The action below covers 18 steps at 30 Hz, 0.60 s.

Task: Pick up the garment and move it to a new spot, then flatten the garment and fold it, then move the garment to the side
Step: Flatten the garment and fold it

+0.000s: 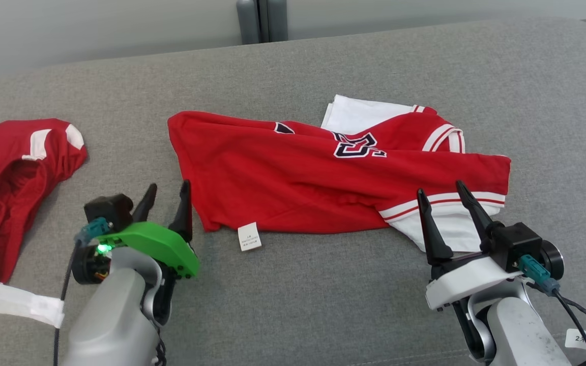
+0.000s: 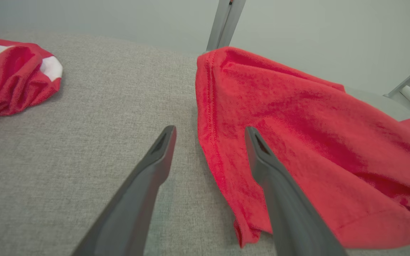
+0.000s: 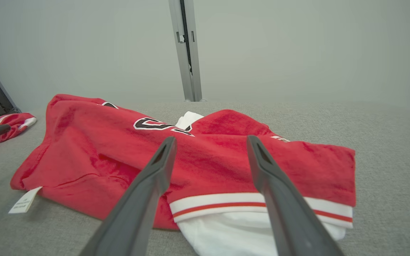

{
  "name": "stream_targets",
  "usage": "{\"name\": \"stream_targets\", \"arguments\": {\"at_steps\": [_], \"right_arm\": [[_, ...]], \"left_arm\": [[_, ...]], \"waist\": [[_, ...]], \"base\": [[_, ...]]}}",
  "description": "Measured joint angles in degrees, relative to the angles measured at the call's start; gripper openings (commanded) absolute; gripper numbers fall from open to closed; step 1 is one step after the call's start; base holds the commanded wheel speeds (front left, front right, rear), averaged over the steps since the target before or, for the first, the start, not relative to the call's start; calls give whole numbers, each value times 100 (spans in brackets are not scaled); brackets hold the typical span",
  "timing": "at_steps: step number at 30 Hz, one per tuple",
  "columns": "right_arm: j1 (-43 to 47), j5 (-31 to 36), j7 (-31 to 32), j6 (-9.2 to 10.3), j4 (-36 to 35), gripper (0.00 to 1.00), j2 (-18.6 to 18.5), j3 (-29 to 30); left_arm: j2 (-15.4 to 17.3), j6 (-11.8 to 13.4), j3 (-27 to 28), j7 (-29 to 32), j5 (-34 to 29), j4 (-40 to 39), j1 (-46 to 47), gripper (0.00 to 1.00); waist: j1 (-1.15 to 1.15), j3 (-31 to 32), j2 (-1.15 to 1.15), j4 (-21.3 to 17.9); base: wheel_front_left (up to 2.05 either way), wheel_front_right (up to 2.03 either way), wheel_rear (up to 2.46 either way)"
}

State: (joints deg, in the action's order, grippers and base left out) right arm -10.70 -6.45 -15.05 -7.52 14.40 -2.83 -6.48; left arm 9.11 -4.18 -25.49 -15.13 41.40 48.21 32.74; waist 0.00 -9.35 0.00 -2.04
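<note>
So the jersey [image 1: 323,188] is lying in the middle of the grey surface [image 1: 323,295], loosely folded over on itself and rumpled, not flat at all. It's bright red, with a white layer poking out at the back and again at the near right corner. There's white-and-red striped trim [image 1: 440,201] along the right-hand hem and on a band up top. The lettering [image 1: 359,145] is dark with a white outline, but a fold eats half of it, so I can't read it. A little white tag [image 1: 249,237] sticks out of the near edge onto the grey. It has print on it, way too small to make out.

Left gripper [image 1: 170,184] sits just beside the jersey's left edge, fingers spread, holding nothing. In its wrist view one finger is over the red hem and the other over bare grey. Right gripper [image 1: 439,187] is wide open too, at the striped hem, gripping nothing.

Off to the left, well apart, there's a second red piece [image 1: 13,183] with white patches, bunched up, and a white strip [image 1: 23,302] at its near end.
</note>
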Motion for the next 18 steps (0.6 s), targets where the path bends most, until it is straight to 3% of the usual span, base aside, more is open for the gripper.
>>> {"name": "stream_targets", "arguments": {"at_steps": [8,15,16,17,18], "right_arm": [[35,-20,0,0,-7,100,0,1],[14,-24,0,0,-29,100,-1,2],[14,-24,0,0,-35,100,-1,9],[14,-24,0,0,-41,100,0,13],[14,-24,0,0,-44,100,0,22]], "left_arm": [[-290,49,-309,97,-154,138,-406,100],[-307,185,-282,92,-135,444,-415,100],[-307,185,-281,87,-135,481,-405,96],[-304,183,-287,87,-135,517,-391,55],[-302,175,-290,87,-135,558,-373,38]], "waist": [[0,27,0,-27],[0,-62,0,-189],[0,-79,0,-209],[0,-95,0,-223],[0,-113,0,-238]], "base": [[0,0,0],[0,0,0],[0,0,0],[0,0,0],[0,0,0]]}}
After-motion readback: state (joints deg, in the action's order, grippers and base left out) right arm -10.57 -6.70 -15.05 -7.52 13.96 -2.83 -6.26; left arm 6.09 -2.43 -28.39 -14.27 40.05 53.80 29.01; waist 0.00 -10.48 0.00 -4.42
